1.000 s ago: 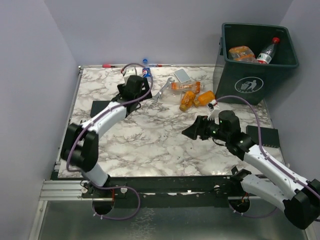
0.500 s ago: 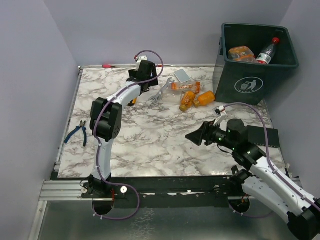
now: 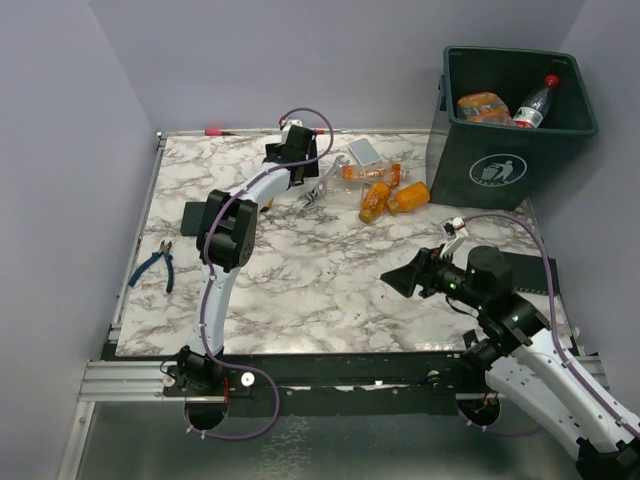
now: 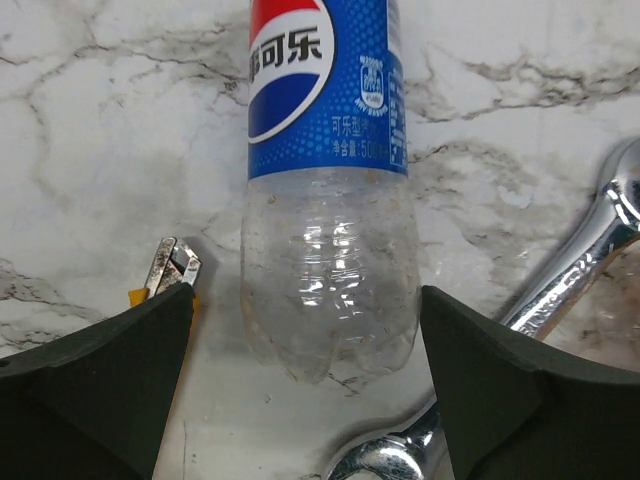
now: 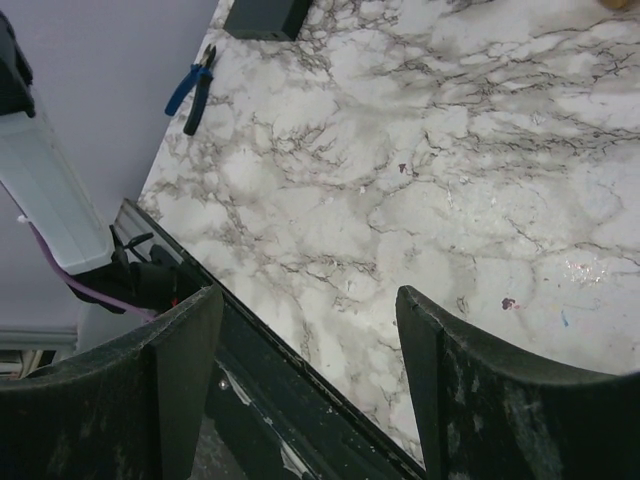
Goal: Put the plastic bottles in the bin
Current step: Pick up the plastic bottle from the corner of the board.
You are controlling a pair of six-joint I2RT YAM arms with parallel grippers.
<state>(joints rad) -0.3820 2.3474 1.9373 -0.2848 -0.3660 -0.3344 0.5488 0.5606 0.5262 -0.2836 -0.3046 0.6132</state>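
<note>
Plastic bottles [image 3: 408, 196] lie toward the far edge of the marble table [image 3: 300, 290] and inside the bin; neither arm holds one.

Closest to the near edge, on the right, the right gripper [image 5: 305, 370] hangs above bare marble. Its claw stands apart with nothing in it. Blue-handled pliers [image 3: 155, 265] rest by the left edge. A little farther in, a dark block [image 3: 193, 213] sits just beside the left arm. A flat black pad [image 3: 530, 270] lies along the right edge.

Past the middle, two orange bottles [image 3: 375, 201] lie side by side on the right half. A third bottle with orange contents [image 3: 365, 173] lies just behind them. A silver wrench [image 3: 318, 185] lies to their left.

The left arm reaches almost to the far edge. There the left gripper [image 4: 305, 340] points down with its claw wide apart. A clear Pepsi bottle [image 4: 325, 200] with a blue label lies flat on the marble. Its base sits between the two fingers [image 4: 90, 400], and a gap shows on each side. The wrench lies close to the bottle's right side, and the metal tip of a yellow-handled tool [image 4: 172, 268] lies close to its left.

A clear flat box [image 3: 365, 152] sits near the far edge, and a thin red item [image 3: 218, 131] lies along that edge.

At the far right corner stands the dark green bin [image 3: 500, 170]. It contains an orange-labelled bottle [image 3: 483, 105] and a red-capped bottle [image 3: 535, 103].
</note>
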